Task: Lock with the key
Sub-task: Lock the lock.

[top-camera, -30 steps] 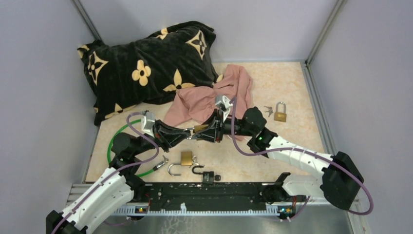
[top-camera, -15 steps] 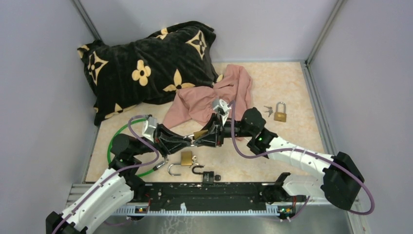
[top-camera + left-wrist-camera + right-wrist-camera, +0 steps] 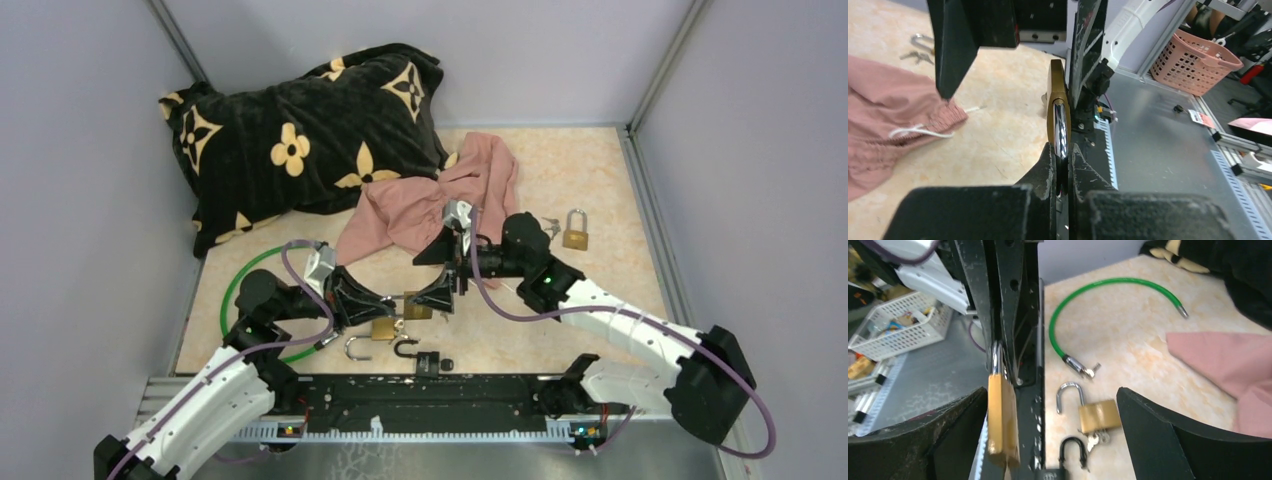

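Head-on, left pincer gripping padlock shackle, right pincer spread wide

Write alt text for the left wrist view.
The left gripper pinches the silver shackle of a brass padlock, held edge-on. Beyond it the right gripper stands open, one finger close beside the padlock's body. A pink cloth lies at frame left; a pink basket sits at far right.
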You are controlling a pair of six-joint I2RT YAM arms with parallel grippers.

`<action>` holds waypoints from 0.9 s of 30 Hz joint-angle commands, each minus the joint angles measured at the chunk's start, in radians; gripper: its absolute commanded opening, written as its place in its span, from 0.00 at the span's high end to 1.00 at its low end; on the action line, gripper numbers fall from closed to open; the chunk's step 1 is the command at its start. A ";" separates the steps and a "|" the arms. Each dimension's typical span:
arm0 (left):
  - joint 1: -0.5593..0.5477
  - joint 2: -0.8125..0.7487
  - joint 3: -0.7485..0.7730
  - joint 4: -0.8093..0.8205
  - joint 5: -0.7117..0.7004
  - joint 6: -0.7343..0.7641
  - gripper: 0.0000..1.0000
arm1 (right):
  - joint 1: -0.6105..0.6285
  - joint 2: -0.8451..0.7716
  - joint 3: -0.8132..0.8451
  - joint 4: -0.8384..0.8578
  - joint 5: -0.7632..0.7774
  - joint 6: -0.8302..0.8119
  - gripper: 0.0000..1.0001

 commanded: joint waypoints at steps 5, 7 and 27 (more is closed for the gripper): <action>0.050 -0.056 0.010 -0.072 0.061 -0.054 1.00 | -0.038 -0.228 0.056 -0.487 -0.097 -0.324 0.03; 0.057 -0.064 0.017 -0.074 0.062 -0.003 1.00 | -0.039 -0.247 0.064 -0.565 -0.137 -0.362 0.07; 0.064 -0.062 0.030 -0.077 0.071 0.068 1.00 | 0.031 -0.083 0.151 -0.591 0.012 -0.348 0.77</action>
